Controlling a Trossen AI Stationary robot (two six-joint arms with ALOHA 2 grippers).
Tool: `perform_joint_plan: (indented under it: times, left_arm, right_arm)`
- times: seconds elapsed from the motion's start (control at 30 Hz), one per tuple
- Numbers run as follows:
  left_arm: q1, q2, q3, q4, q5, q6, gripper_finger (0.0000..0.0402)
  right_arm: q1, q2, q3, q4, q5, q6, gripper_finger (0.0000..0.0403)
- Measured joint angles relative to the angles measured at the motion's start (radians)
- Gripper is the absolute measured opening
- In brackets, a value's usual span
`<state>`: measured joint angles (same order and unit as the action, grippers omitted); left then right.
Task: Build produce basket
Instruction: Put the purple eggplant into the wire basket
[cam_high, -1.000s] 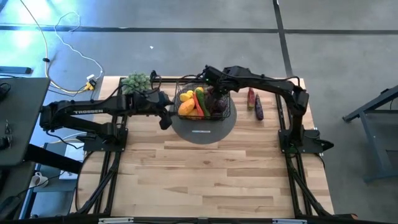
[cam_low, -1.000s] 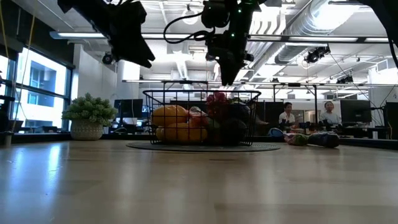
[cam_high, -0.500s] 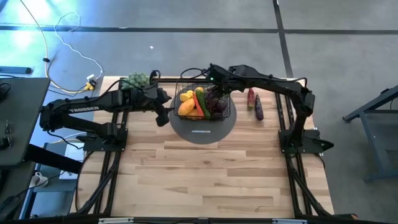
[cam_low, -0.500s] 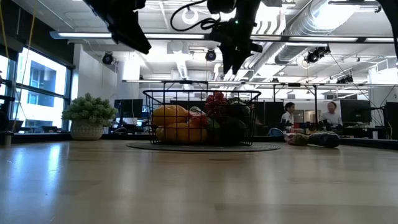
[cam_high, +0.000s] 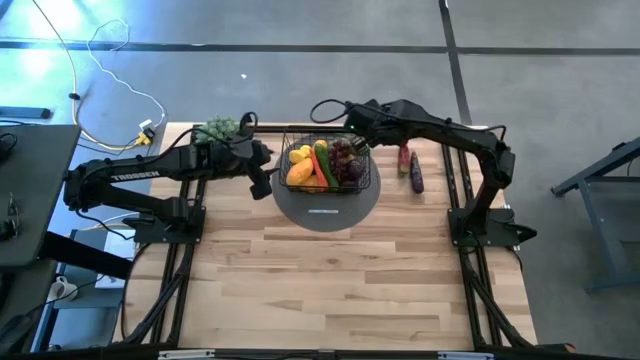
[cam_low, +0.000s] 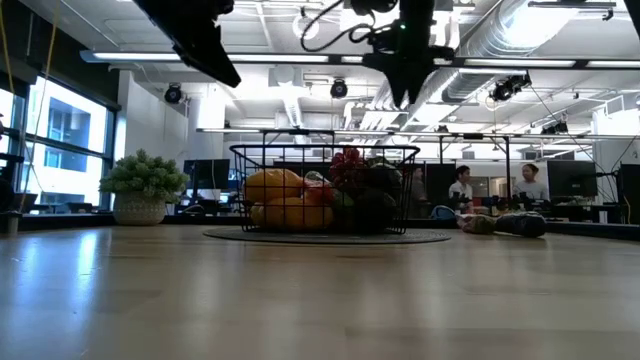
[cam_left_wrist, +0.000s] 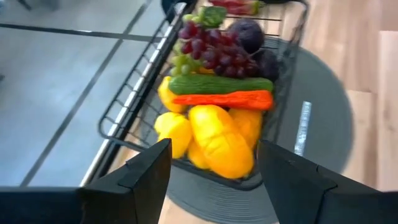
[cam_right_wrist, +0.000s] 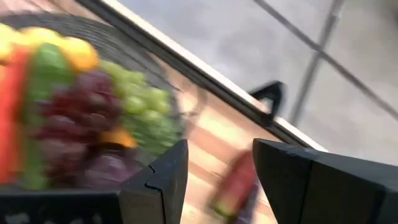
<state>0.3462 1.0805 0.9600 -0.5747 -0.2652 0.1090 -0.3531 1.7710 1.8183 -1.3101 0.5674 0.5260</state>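
Black wire-mesh basket (cam_high: 328, 166), resting on a flat grey round disc (cam_high: 327, 205) at the far middle of the wooden table (cam_high: 330, 280), holds yellow lemons (cam_left_wrist: 176, 129), a green cucumber (cam_left_wrist: 221, 84), an orange carrot (cam_left_wrist: 224, 99) and purple grapes (cam_left_wrist: 211, 48). Right pincer (cam_high: 352, 146), spread and empty, hangs above the basket's far right corner. Left pincer (cam_high: 262, 182), spread and empty, hangs beside its left wall.
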Motion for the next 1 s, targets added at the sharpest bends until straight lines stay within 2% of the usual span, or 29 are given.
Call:
perform_joint_plan:
  times: [0.13,0.43,0.6,0.7,1.0]
  left_arm:
    - [0.000,0.000,0.000,0.003,-0.057,0.000,0.0227]
    - [0.001,0.000,0.000,0.004,-0.169,0.000,0.0227]
    - [0.001,0.000,0.000,0.004,-0.196,0.000,0.0227]
    - [0.001,0.000,0.000,0.004,-0.196,0.000,0.0227]
    - [0.000,0.000,0.000,0.004,-0.196,0.000,0.0227]
  right_arm:
    - [-0.016,0.000,0.000,-0.091,0.067,0.047,0.0162]
    - [-0.104,0.000,-0.002,-0.209,0.078,0.086,0.0162]
    - [-0.138,-0.052,-0.131,-0.204,0.084,0.112,0.0162]
    - [-0.158,-0.115,-0.239,-0.139,0.051,0.128,0.0162]
    - [-0.243,-0.321,-0.527,0.094,-0.163,0.150,0.0162]
